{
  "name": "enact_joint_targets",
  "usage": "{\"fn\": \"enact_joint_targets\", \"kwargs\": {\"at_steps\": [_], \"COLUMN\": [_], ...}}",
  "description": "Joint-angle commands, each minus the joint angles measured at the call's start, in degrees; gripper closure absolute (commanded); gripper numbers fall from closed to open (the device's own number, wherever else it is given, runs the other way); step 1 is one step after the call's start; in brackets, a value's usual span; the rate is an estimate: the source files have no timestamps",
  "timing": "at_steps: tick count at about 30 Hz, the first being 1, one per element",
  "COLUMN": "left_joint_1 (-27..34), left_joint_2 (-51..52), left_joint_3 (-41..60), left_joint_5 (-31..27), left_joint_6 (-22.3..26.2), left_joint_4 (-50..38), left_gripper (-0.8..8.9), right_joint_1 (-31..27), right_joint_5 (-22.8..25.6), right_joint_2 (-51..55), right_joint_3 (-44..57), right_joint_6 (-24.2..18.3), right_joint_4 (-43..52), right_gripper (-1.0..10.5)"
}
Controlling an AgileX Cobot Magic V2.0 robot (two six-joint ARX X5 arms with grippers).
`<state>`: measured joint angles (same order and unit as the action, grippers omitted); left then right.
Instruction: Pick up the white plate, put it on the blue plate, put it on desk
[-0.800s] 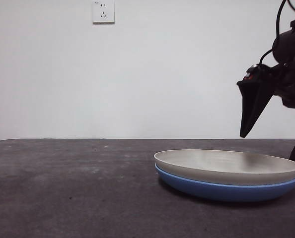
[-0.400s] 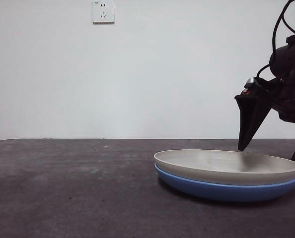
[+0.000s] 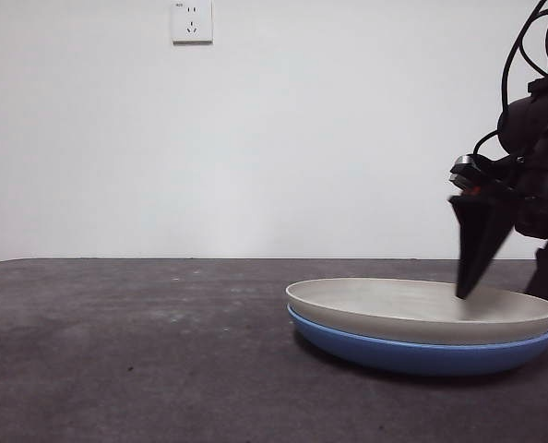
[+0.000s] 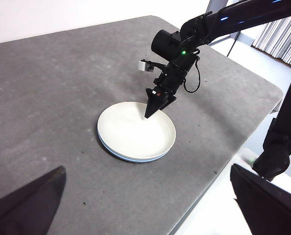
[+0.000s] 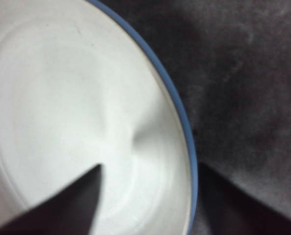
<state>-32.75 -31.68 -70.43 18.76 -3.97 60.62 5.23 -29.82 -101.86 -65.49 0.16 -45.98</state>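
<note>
The white plate (image 3: 412, 309) lies stacked on the blue plate (image 3: 412, 357) on the desk (image 3: 117, 351), at the right of the front view. My right gripper (image 3: 509, 291) is open and low over the stack's right rim, one jaw inside the white plate and one outside. In the right wrist view the gripper (image 5: 150, 166) straddles the white plate (image 5: 62, 98) and the blue plate's rim (image 5: 177, 105). My left gripper (image 4: 148, 169) is open and empty, high above the desk (image 4: 47, 88), looking down on the white plate (image 4: 131, 132) and the right gripper (image 4: 155, 111).
A wall socket (image 3: 192, 21) sits on the white wall behind. The desk's rounded edge (image 4: 224, 161) runs close to the plates on the right arm's side, with floor beyond it.
My right gripper has come down toward the stack's right rim; its inner jaw tip now dips inside the white plate. The plates have not moved.
</note>
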Motion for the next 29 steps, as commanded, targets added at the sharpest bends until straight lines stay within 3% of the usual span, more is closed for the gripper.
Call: {"fn": "enact_joint_targets", "kwargs": {"at_steps": [1, 5, 18, 29], "left_joint_1": [-0.3, -0.3, -0.3, -0.3], "left_joint_2": [-0.2, -0.2, -0.2, -0.2], "left_joint_3": [-0.6, -0.6, -0.6, -0.6], "left_joint_5": [-0.1, -0.1, -0.1, -0.1], "left_joint_6": [0.1, 0.1, 0.1, 0.5], "left_joint_4": [-0.7, -0.7, -0.7, -0.7], "left_gripper": [1.28, 1.28, 1.28, 1.28], "right_joint_1": [0.2, 0.2, 1.2, 8.5], "right_joint_5": [0.1, 2.3, 2.7, 2.7], "right_joint_2": [-1.5, -1.5, -0.9, -0.9], "right_joint_3": [-0.8, -0.8, -4.0, -11.6], "right_joint_6": [-0.7, -0.4, 1.0, 6.1], "right_joint_4": [0.0, -0.4, -2.8, -4.2], "right_gripper": [8.0, 9.4, 9.4, 9.4]}}
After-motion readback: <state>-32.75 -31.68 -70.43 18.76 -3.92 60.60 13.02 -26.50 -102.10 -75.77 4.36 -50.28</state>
